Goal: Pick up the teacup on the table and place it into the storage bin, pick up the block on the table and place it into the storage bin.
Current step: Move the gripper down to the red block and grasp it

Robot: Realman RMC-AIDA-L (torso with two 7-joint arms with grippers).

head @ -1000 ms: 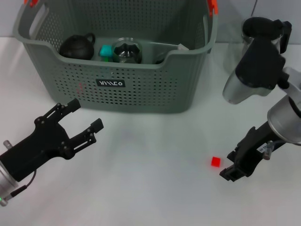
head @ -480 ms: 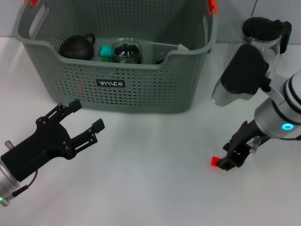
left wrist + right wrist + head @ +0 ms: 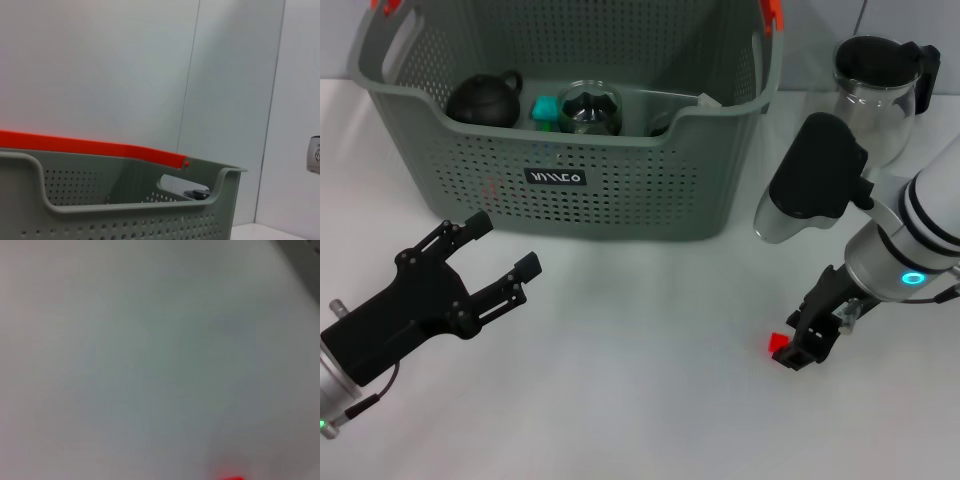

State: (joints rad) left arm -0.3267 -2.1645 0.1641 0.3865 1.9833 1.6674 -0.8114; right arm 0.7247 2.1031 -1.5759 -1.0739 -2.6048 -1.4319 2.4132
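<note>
The small red block [image 3: 778, 343] lies on the white table at the front right. My right gripper [image 3: 800, 350] is down at the block's right side, touching or covering part of it. The block shows as a red sliver in the right wrist view [image 3: 230, 477]. The grey-green storage bin [image 3: 570, 205] stands at the back; a glass cup [image 3: 590, 108], a dark round pot [image 3: 485, 98] and a teal piece [image 3: 545, 108] lie inside. No teacup shows on the table. My left gripper [image 3: 504, 243] is open and empty in front of the bin's left part.
A glass teapot with a black lid [image 3: 875, 70] stands on the table right of the bin, behind my right arm. The left wrist view shows the bin's wall [image 3: 125, 210] and an orange clip [image 3: 100, 147] on its rim.
My right gripper has moved left and closed in on the red block, now partly covering it. The left arm has not moved.
</note>
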